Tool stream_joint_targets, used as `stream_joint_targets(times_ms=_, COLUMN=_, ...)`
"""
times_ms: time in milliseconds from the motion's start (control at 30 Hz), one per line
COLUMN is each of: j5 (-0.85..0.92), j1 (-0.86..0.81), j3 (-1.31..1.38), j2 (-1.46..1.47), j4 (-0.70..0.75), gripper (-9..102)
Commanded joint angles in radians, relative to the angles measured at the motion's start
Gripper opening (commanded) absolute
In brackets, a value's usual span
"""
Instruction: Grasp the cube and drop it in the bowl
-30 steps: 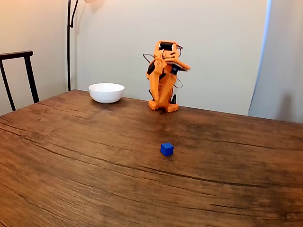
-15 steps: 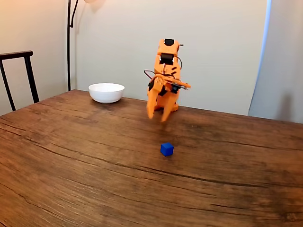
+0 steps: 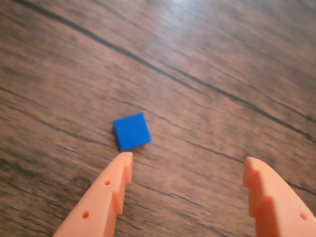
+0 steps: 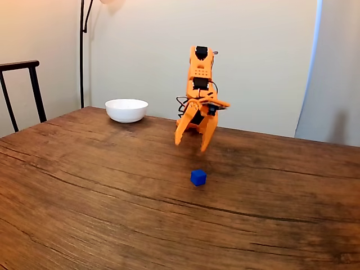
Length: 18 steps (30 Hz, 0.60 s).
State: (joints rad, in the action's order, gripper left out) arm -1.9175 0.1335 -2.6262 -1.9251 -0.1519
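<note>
The small blue cube (image 4: 198, 178) (image 3: 132, 131) lies alone on the wooden table, near its middle in the fixed view. My orange gripper (image 4: 190, 144) (image 3: 187, 163) hangs open above and a little behind it, jaws spread wide with nothing between them. In the wrist view the cube sits just beyond the left fingertip (image 3: 122, 163), outside the gap. The white bowl (image 4: 126, 109) stands at the table's far left edge, well away from the cube.
The arm's orange base (image 4: 197, 121) stands at the table's back edge. A dark chair back (image 4: 22, 90) and a lamp pole (image 4: 82, 53) are beyond the table at the left. Wide bare wood (image 4: 112, 191) surrounds the cube.
The arm has unfolded from its tucked pose and reached forward and down toward the cube. The jaws have spread open. Cube and bowl have not moved.
</note>
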Motion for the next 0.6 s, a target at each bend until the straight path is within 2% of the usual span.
stream_joint_targets(times_ms=0, j5=0.003, j1=-0.002, j3=0.002, j2=-0.003, j4=-0.020, gripper=32)
stream_joint_targets(times_ms=200, j5=0.003, j1=0.018, j3=0.020, j2=0.054, j4=-0.023, gripper=32)
stream_joint_targets(times_ms=567, j5=0.003, j1=0.052, j3=0.279, j2=0.387, j4=-0.018, gripper=32)
